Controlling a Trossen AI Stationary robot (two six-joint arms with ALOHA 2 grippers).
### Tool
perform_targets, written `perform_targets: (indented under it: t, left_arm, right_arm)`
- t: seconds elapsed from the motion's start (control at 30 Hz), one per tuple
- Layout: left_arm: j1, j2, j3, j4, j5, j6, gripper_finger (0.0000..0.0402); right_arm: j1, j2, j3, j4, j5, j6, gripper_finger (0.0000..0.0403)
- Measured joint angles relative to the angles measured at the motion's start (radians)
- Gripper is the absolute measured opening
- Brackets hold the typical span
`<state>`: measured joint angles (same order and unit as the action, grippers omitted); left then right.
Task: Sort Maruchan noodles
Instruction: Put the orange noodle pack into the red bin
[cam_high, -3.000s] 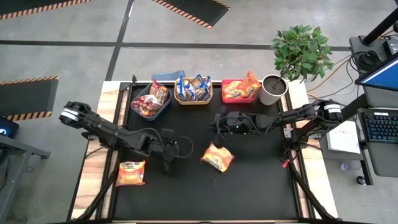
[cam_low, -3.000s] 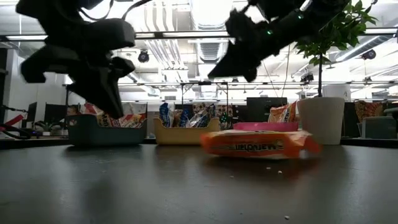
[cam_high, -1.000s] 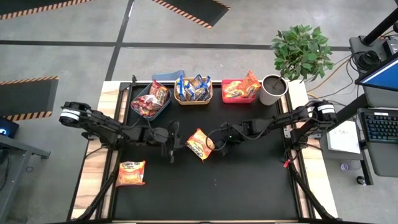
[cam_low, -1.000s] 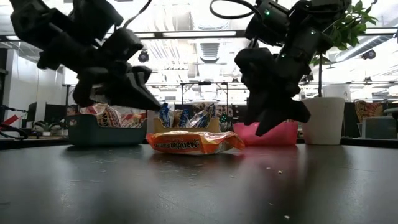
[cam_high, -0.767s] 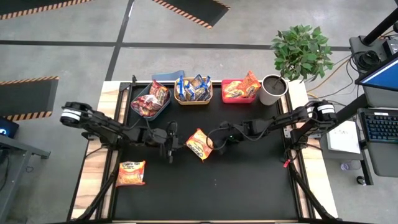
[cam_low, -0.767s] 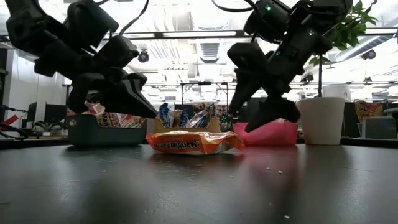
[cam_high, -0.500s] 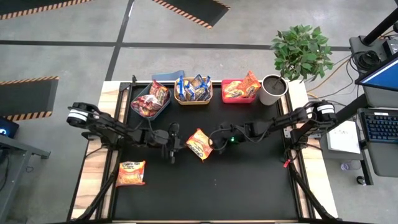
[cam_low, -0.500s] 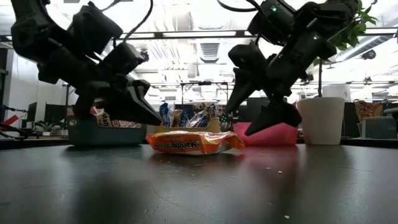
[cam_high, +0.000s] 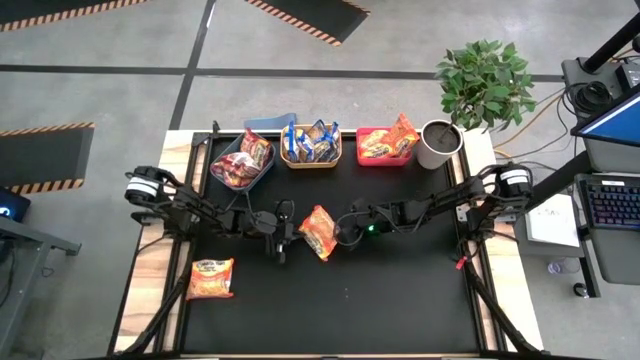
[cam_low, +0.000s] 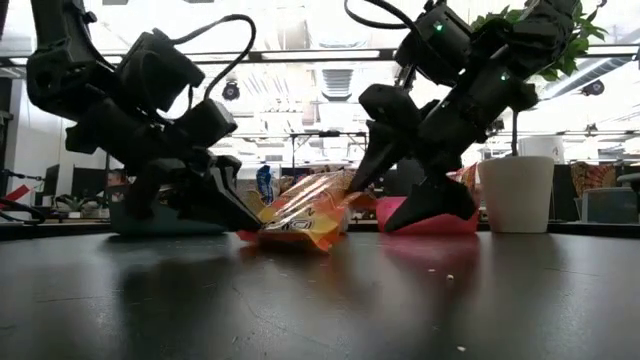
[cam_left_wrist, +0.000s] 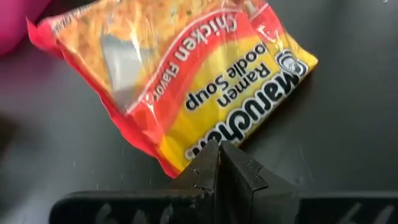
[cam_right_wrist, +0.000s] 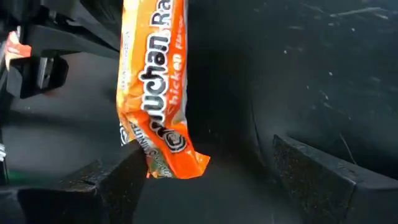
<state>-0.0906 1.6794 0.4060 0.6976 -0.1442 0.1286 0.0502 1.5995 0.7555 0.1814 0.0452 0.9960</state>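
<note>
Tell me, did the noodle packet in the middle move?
Yes. The middle packet slid left toward the left gripper, ending below the yellow bin.

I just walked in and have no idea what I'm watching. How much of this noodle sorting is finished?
Most looks done: the blue bin, yellow bin and red bin at the back of the table already hold packets. In hand: one orange packet mid-table, tilted up, with the left pincer shut at its edge and the right pincer open beside it. Left: that packet, plus another packet lying near the front left corner.
</note>
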Motion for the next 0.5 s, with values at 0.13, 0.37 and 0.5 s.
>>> perform_targets:
  t: [0.13, 0.37, 0.5]
  left_arm:
    - [0.002, -0.001, -0.011, -0.037, -0.001, -0.007, 0.0001]
    - [0.004, 0.011, -0.010, -0.023, -0.003, -0.009, 0.0001]
    - [0.004, 0.009, -0.010, -0.027, -0.003, -0.017, 0.0001]
  right_arm:
    - [0.000, 0.027, -0.001, 0.089, 0.000, -0.040, 0.0320]
    - [0.000, 0.039, 0.002, 0.159, 0.001, -0.114, 0.0314]
    - [-0.005, 0.039, 0.002, 0.158, 0.017, -0.117, 0.0306]
